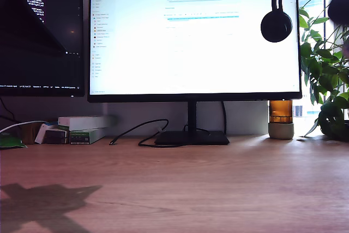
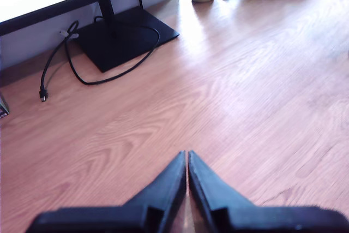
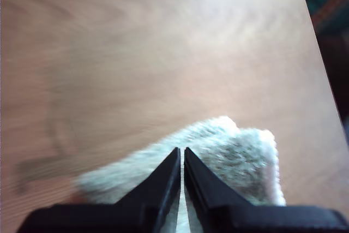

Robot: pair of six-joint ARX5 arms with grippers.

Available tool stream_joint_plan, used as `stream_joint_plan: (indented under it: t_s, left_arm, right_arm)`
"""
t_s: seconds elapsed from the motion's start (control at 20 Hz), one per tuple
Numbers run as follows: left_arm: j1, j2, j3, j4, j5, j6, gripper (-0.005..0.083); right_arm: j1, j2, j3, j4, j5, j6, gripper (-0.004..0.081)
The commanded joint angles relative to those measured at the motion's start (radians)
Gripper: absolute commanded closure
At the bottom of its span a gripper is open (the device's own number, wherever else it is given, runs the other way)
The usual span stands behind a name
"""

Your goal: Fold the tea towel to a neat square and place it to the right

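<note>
Two grippers show only in their own wrist views; dark parts of the arms appear at the upper left and upper right edge of the exterior view, where a dark angular shadow (image 1: 46,203) also lies on the counter (image 1: 218,189) at that view's lower left. My first gripper (image 2: 187,156) hangs above bare wood with its jaws pressed together, nothing between them. My second gripper (image 3: 181,152) also has its jaws closed tip to tip, and the tea towel (image 3: 234,159), fluffy and off-white, lies bunched directly under and behind those tips near the counter's edge; whether the jaws pinch any of the cloth I cannot tell, since the view is blurred. The towel does not appear in the exterior view. At the back of the counter stands a large lit monitor (image 1: 193,36) on a flat black base (image 2: 122,34), with a loose black cable (image 2: 82,66) curling on the wood in front of that base. Headphones (image 1: 276,23) hang from the monitor's upper corner at the exterior view's right. A small amber-topped jar (image 1: 281,119) and a leafy plant (image 1: 324,75) stand further toward that side, while a second dark screen (image 1: 41,31) and a few small boxes (image 1: 82,128) sit at the exterior view's left.
</note>
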Motion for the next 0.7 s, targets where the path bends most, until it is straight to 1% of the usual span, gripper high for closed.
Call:
stream_joint_plan:
  t_s: [0.0, 0.2, 0.3, 0.4, 0.45, 0.5, 0.65]
  left_arm:
    - [0.002, 0.003, -0.027, 0.013, 0.001, 0.002, 0.0798]
    - [0.002, -0.008, -0.027, 0.018, 0.000, -0.007, 0.0797]
    - [0.004, -0.030, -0.027, 0.017, -0.011, -0.012, 0.0797]
    - [0.026, -0.058, -0.027, 0.017, -0.027, -0.027, 0.0797]
    - [0.046, -0.077, -0.027, 0.016, -0.034, -0.029, 0.0797]
    - [0.068, -0.095, -0.027, 0.016, -0.034, -0.030, 0.0797]
    - [0.145, -0.141, -0.027, 0.016, -0.035, -0.033, 0.0797]
  right_arm:
    - [0.057, -0.094, 0.014, -0.018, -0.020, 0.008, 0.0782]
    - [0.213, -0.307, 0.014, -0.035, -0.014, 0.058, 0.0782]
    - [0.260, -0.402, 0.012, -0.030, -0.012, 0.055, 0.0782]
    - [0.267, -0.483, -0.002, -0.029, 0.015, 0.048, 0.0782]
    - [0.267, -0.525, -0.016, -0.022, 0.045, 0.037, 0.0782]
    - [0.267, -0.565, -0.035, -0.003, 0.068, 0.015, 0.0782]
    - [0.267, -0.700, -0.124, 0.026, 0.095, -0.030, 0.0782]
